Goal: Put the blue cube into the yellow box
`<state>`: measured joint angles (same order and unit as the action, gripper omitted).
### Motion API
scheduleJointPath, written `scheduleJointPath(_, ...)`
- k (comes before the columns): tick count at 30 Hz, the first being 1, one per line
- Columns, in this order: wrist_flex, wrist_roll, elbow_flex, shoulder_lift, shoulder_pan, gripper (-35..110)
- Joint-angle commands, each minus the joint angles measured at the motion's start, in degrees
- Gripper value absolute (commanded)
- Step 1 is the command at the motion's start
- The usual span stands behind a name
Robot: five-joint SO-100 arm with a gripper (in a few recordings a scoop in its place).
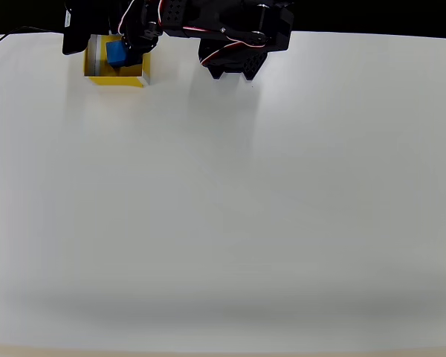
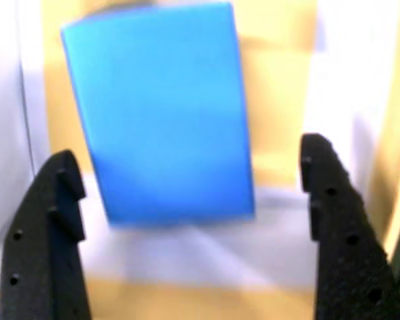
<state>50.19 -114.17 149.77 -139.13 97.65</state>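
In the wrist view the end effector (image 2: pixel 190 227) stood spread, its two black fingers (image 2: pixel 43 240) apart with the blue cube between them. The blue cube (image 2: pixel 161 113) lay free inside the yellow box (image 2: pixel 280 80), long axis running from about 11 to 5 o'clock. No writing was readable. Overhead, the box (image 1: pixel 117 76) sat at the white bench's (image 1: pixel 223 208) 11 o'clock corner, the cube (image 1: pixel 116 54) in it.

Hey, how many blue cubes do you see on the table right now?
1. The blue cube sits inside the yellow box at the table's top left in the overhead view. In the wrist view it lies between the open pincer fingers, untouched. The arm may hide others.
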Motion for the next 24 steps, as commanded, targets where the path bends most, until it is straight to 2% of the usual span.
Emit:
scheduleJointPath(1, 10.8, -2.9, -7.6, -9.7, 2.0, 33)
scheduleJointPath(6, 23.8, -6.1, -12.5, -16.7, 1.1, 33)
scheduleJointPath(12, 30.3, -3.7, -15.3, -23.6, -8.5, 34)
scheduleJointPath(16, 32.2, 0.4, -18.5, -25.6, -19.8, 36)
scheduleJointPath(24, 31.8, 4.7, -17.9, -30.2, -49.7, 37)
